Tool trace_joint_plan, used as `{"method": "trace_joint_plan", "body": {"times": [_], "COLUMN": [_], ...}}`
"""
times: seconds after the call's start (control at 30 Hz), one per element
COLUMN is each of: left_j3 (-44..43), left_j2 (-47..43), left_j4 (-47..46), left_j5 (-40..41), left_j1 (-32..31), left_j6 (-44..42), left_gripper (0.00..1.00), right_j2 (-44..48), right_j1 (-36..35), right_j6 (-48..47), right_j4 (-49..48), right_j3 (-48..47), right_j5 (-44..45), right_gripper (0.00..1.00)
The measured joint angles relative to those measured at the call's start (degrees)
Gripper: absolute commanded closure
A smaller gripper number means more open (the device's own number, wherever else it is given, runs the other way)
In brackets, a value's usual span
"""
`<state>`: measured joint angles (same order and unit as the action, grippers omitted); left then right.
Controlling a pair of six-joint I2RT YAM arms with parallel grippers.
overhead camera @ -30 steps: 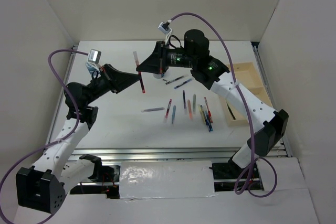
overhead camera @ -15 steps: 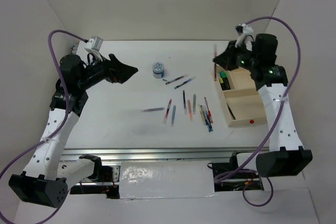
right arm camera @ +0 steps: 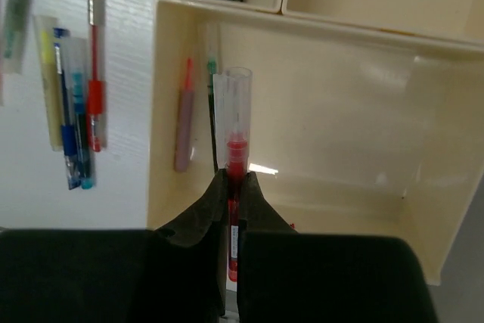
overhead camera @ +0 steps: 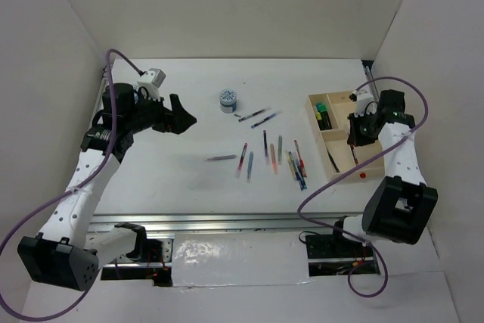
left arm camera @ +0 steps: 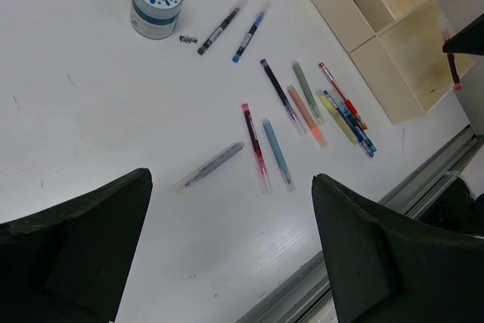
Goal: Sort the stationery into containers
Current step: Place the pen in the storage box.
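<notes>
On the white table [overhead camera: 151, 179], twelve loose pens are being shown (the count is less sure where they crowd together). Nearest on the left, a grey pen [left arm camera: 208, 166], a pink-red pen [left arm camera: 255, 147] and a pale blue pen [left arm camera: 277, 153] are being left lying close together. To their right, a cluster of four [left arm camera: 346, 115], one yellow, two blue and one red, is lying side by side just left of the wooden tray [right arm camera: 340, 134]. Just beyond, a purple pen [left arm camera: 277, 88], a grey-green pen [left arm camera: 306, 92] and a salmon pen [left arm camera: 305, 116] are lying.

On the right, a red pen [right arm camera: 237, 145] is being pinched between the drawn-in fingers of the right gripper [right arm camera: 233, 178], over the tray's near compartment, the largest of the three that can be made out. Two pens [right arm camera: 184, 122] are lying in that compartment by its left wall.

On the left, the left gripper [overhead camera: 183, 113] is being held above the table, fingers spread wide, with nothing between them.

Farther back, two highlighters [overhead camera: 322, 115] (green and yellow) are being kept in the tray's far left compartment. A black pen [left arm camera: 219, 30] and a blue pen [left arm camera: 249, 32] are lying just right of the one blue-white pot [left arm camera: 157, 1], which is standing upright.
</notes>
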<state>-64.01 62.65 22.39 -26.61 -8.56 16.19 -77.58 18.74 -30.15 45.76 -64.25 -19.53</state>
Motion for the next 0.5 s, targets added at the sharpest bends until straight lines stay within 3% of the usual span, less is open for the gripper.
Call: {"method": "trace_joint_plan", "body": {"times": [0.5], "left_j3": [0.7], "left_j2": [4.2], "left_j4": [-0.7], "left_j5": [6.9], "left_j1": [-4.9], "left_j6": [-4.8], "left_gripper": [0.03], "right_j2": [-13.8], "right_j1": [-4.1], "right_j6": [3.5], "right_j4": [-7.7], "right_j3": [3.8], "right_j5": [7.0], "right_gripper": [1.0]}}
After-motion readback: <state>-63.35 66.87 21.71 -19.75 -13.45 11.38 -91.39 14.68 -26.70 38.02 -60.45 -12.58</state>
